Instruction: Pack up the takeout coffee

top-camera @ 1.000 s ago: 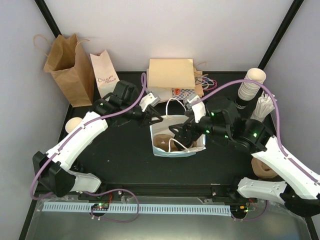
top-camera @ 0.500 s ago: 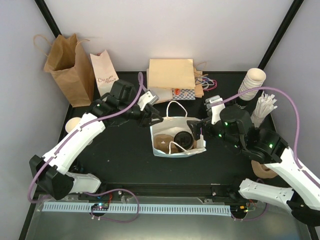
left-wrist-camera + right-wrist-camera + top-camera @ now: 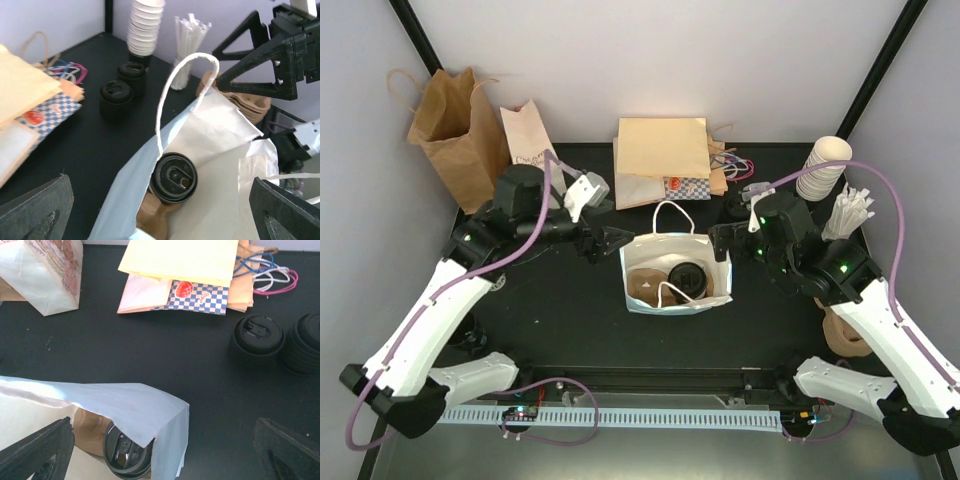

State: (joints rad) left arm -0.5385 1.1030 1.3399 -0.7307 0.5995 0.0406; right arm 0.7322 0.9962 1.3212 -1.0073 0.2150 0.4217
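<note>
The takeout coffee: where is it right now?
In the top view, the takeout coffee stands inside the open white bag at mid-frame, in the right side of the brown cardboard holder sharing that bag.

Takeout coffee [image 3: 686, 278] inside the bag [image 3: 675, 245], flat bags [image 3: 662, 150] behind it, lid stacks [image 3: 258, 337] rear right

- Small white paper bag [image 3: 525, 128] at the back left — reddish script print, too small to read.
- Blue-and-white checked flat paper bag [image 3: 200, 296] — red emblem, no legible letters.
</note>
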